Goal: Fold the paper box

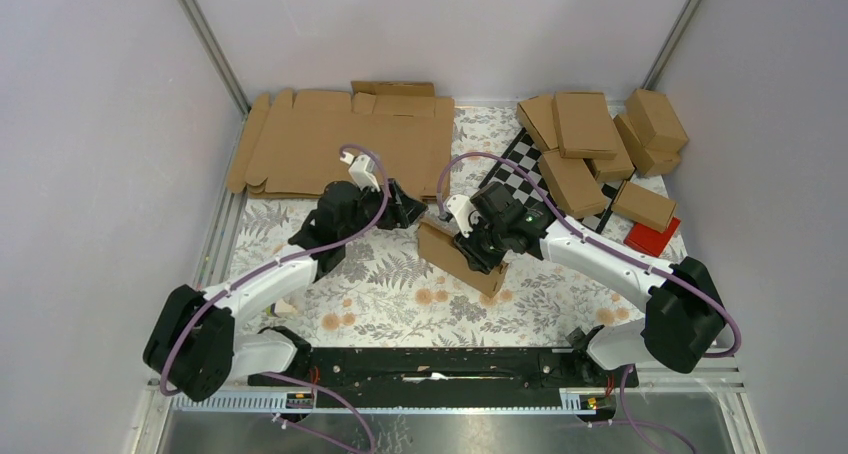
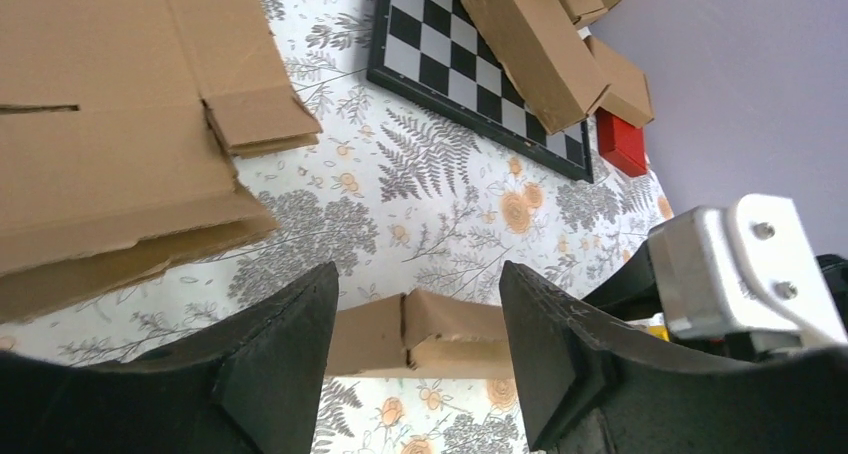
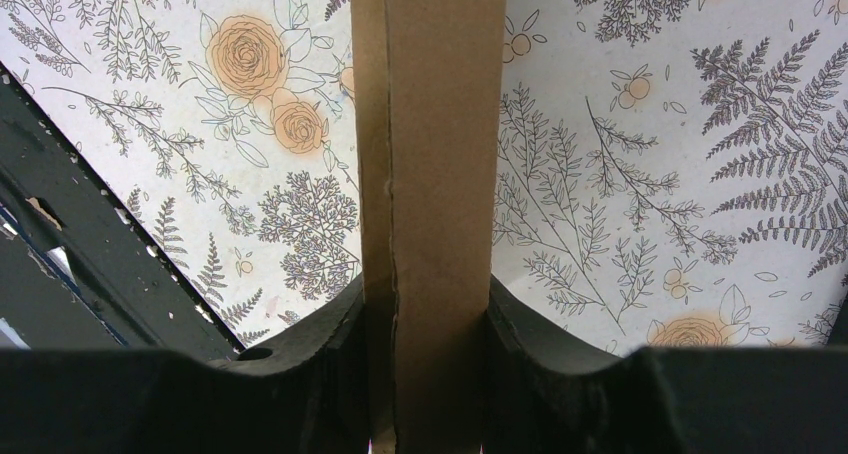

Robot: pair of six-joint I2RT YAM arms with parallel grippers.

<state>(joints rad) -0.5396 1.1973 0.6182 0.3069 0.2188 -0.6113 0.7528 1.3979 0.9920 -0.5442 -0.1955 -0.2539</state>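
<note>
The paper box (image 1: 457,257) is a slim brown carton held above the flowered cloth in the middle of the table. My right gripper (image 1: 482,246) is shut on it; in the right wrist view the box (image 3: 428,174) runs straight up between both fingers (image 3: 330,339). My left gripper (image 1: 408,210) stands open just left of the box's far end. The left wrist view shows that end (image 2: 420,332) beyond the gap between the fingers, with a split flap edge, touched by neither finger.
A stack of flat cardboard blanks (image 1: 330,139) lies at the back left. Several folded brown boxes (image 1: 590,139) are piled at the back right on a chequered board (image 1: 520,179). A red block (image 1: 652,237) lies beside them.
</note>
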